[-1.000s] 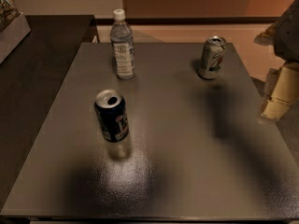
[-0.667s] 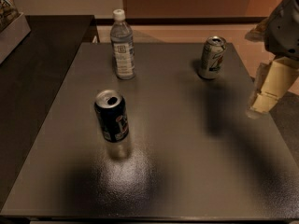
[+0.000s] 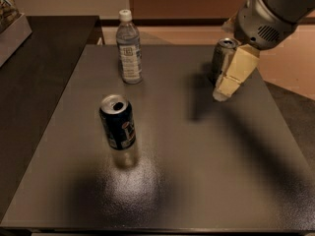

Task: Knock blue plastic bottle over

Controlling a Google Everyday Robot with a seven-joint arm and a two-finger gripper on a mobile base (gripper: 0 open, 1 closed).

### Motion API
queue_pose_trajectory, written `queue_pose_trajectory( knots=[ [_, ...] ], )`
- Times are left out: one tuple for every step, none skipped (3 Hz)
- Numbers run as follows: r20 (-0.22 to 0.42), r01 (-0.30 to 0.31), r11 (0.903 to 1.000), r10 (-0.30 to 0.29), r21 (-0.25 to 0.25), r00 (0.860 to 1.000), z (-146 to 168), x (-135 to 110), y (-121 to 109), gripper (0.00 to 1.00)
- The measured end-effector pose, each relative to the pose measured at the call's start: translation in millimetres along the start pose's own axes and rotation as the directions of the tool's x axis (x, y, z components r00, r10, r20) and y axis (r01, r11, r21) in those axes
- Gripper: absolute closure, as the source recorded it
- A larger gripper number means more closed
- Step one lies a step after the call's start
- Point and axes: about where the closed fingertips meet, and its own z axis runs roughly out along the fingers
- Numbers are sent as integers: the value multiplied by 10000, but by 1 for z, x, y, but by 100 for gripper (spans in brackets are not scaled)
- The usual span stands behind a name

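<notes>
- Upper left edge of frame: a pale box [image 3: 12, 31] sits on a dark side counter [image 3: 49, 68] that adjoins the grey tabletop [image 3: 197, 176].
- Left of centre: a dark blue can [image 3: 118, 123] stands upright, top opened, with its reflection on the tabletop just below it.
- Upper left-centre: the blue plastic bottle [image 3: 129, 50] stands upright near the tabletop's far edge, white cap on, pale label facing the camera. It is behind the dark blue can and apart from it.
- Upper right: a greenish can [image 3: 220, 58] stands upright, its right side partly covered in the picture.
- Just right of it: the cream hand [image 3: 220, 93] points down and to the left, overlapping that can and well apart from the bottle. Its fingers are spread.
- Top right corner: the grey arm [image 3: 275, 9] enters the frame.
</notes>
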Motion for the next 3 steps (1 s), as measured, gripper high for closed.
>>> queue_pose_trajectory(
  knots=[
    [678, -407, 9985, 382, 363, 9970, 23, -25, -33, 0],
    [1470, -759, 9950, 657, 650, 9870, 45, -54, -59, 0],
    [2271, -1009, 9925, 829, 685, 9703, 66, -85, -73, 0]
  ],
)
